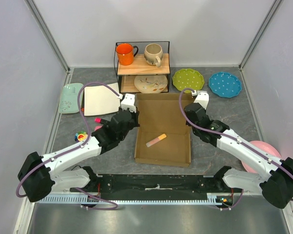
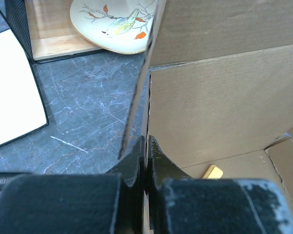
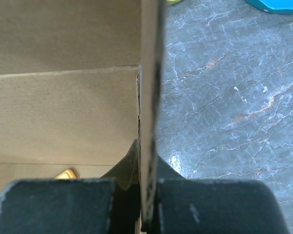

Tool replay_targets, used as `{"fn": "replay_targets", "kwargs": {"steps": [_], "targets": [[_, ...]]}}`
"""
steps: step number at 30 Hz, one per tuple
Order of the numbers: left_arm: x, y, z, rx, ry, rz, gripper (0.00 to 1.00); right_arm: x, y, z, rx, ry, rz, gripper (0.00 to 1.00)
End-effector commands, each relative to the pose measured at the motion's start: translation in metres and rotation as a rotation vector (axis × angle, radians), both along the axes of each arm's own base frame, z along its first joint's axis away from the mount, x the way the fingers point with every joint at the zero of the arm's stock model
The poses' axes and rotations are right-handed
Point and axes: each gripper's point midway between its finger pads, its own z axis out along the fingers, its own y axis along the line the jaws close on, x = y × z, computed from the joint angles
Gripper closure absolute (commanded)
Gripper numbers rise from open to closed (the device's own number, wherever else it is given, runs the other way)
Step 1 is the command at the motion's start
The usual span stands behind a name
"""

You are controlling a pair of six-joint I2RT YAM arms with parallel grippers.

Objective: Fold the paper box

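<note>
2 pinches hold the paper box (image 1: 171, 152): left gripper (image 2: 145, 158) at 10 o'clock, right gripper (image 3: 147, 163) at 2 o'clock, both in plain view astride its walls.

The box (image 1: 171, 151) was matt brown corrugated cardboard, faintly ribbed. The desk (image 2: 83, 112) looked like smooth, grey-veined stone with a slight sheen. The shelf (image 1: 141, 67) had pale wood boards in black wire. The orange mug (image 1: 125, 53) looked glazed and glossy.

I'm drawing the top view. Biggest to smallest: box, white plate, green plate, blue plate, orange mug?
1. box
2. white plate
3. green plate and blue plate, about alike
4. orange mug
</note>
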Motion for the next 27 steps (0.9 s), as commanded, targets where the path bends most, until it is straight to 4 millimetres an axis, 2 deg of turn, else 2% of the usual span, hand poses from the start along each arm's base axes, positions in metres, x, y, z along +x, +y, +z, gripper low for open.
{"fn": "replay_targets", "kwargs": {"steps": [1, 9, 11, 12, 13, 21, 23, 27], "targets": [[-0.005, -0.004, 0.011, -0.121, -0.033, 0.100, 0.98, -0.001, 0.023, 0.003, 0.106, -0.033, 0.024, 1.00], [-0.009, -0.009, 0.038, -0.191, -0.153, 0.118, 0.98, 0.002, 0.033, 0.023, 0.131, -0.139, 0.050, 1.00], [-0.010, -0.008, 0.038, -0.192, -0.170, 0.123, 0.98, 0.006, 0.034, 0.030, 0.146, -0.174, 0.046, 1.00], [-0.008, -0.009, 0.046, -0.221, -0.195, 0.127, 0.98, 0.005, 0.035, 0.029, 0.146, -0.179, 0.051, 1.00], [-0.008, -0.007, 0.041, -0.211, -0.202, 0.129, 0.98, 0.006, 0.036, 0.032, 0.147, -0.194, 0.058, 1.00], [0.002, -0.006, 0.062, -0.255, -0.335, 0.162, 0.98, 0.024, 0.041, 0.050, 0.133, -0.301, 0.053, 1.00], [0.005, -0.007, 0.072, -0.266, -0.375, 0.171, 0.98, 0.028, 0.042, 0.053, 0.128, -0.318, 0.050, 1.00], [0.009, -0.009, 0.073, -0.258, -0.415, 0.178, 0.98, 0.031, 0.041, 0.050, 0.126, -0.344, 0.037, 1.00]]}}
